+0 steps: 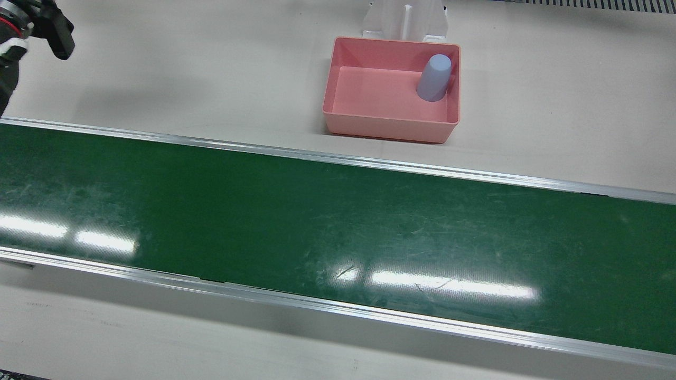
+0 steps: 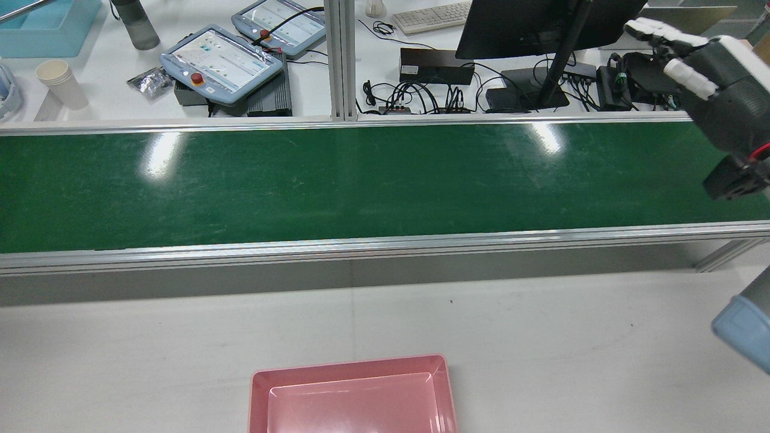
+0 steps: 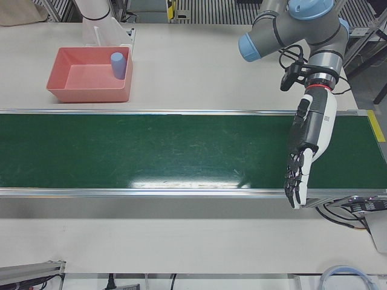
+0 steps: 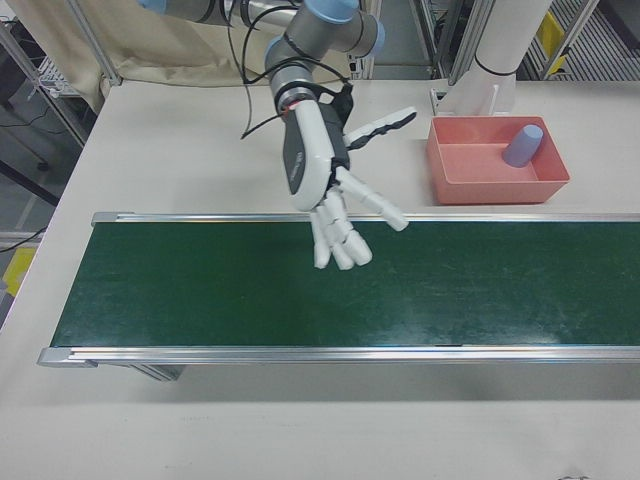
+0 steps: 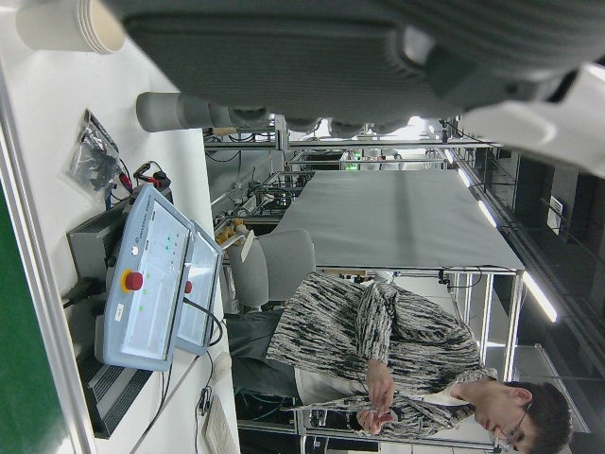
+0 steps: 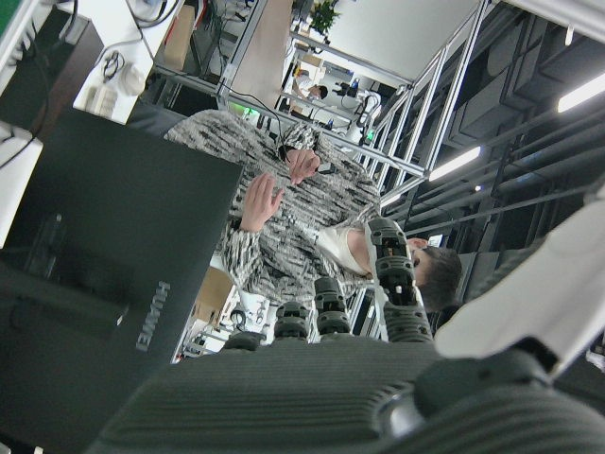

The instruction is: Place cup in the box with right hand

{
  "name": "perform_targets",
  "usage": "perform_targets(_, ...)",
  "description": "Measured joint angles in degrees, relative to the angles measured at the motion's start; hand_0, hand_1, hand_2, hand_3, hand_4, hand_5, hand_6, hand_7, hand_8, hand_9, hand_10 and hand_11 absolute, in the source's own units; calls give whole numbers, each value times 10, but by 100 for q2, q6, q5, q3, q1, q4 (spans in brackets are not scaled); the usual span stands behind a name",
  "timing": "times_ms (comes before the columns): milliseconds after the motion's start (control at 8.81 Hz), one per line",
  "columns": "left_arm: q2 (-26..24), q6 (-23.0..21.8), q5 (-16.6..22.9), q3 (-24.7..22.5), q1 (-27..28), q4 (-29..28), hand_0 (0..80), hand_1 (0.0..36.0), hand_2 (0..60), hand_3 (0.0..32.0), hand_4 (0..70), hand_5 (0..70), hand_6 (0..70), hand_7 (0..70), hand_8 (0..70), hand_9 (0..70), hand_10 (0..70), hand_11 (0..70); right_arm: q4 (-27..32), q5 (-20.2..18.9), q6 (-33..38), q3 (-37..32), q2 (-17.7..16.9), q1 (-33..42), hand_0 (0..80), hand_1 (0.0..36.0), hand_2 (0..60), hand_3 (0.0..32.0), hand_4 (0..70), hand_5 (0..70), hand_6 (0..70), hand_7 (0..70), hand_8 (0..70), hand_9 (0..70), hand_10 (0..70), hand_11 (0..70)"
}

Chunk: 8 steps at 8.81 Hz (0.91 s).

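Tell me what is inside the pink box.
The pink box holds one lavender cup, upside down and standing by the side wall near a corner. The rest of the floor is bare. What lies under the cup cannot be seen.

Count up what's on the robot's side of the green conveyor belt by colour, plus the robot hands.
Pink rectangular plastic box: 1
Light blue plastic cup, upside down inside the box: 1
White-and-black right robot hand, open over the belt: 1
White-and-black left robot hand, open over the belt: 1
Total: 4
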Motion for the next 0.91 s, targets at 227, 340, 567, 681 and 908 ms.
perform_targets(227, 0, 0, 3, -2, 0, -1, 0, 0, 0, 0, 0, 0, 0, 0, 0, 0, 0, 0, 833, -591, 384, -671, -351, 952, 231, 32, 65, 0, 68, 10, 63, 260, 48, 129, 33, 50)
perform_targets(340, 0, 0, 2, -2, 0, -1, 0, 0, 0, 0, 0, 0, 0, 0, 0, 0, 0, 0, 1066, -982, 454, -931, -413, 1362, 231, 37, 82, 0, 73, 8, 58, 264, 45, 121, 6, 11)
perform_targets(567, 0, 0, 0, -4, 0, 4, 0, 0, 0, 0, 0, 0, 0, 0, 0, 0, 0, 0, 1561, -1343, 524, -1169, -619, 1905, 241, 35, 82, 0, 112, 7, 63, 271, 53, 125, 4, 7)
perform_targets(681, 0, 0, 0, -3, -2, 4, 0, 0, 0, 0, 0, 0, 0, 0, 0, 0, 0, 0, 1704, -1389, 545, -1193, -719, 2070, 255, 40, 101, 0, 150, 6, 69, 298, 56, 137, 9, 13)
perform_targets(908, 0, 0, 0, -5, -2, 6, 0, 0, 0, 0, 0, 0, 0, 0, 0, 0, 0, 0, 1828, -1426, 556, -1202, -811, 2209, 265, 40, 88, 0, 140, 7, 66, 288, 56, 134, 8, 12)
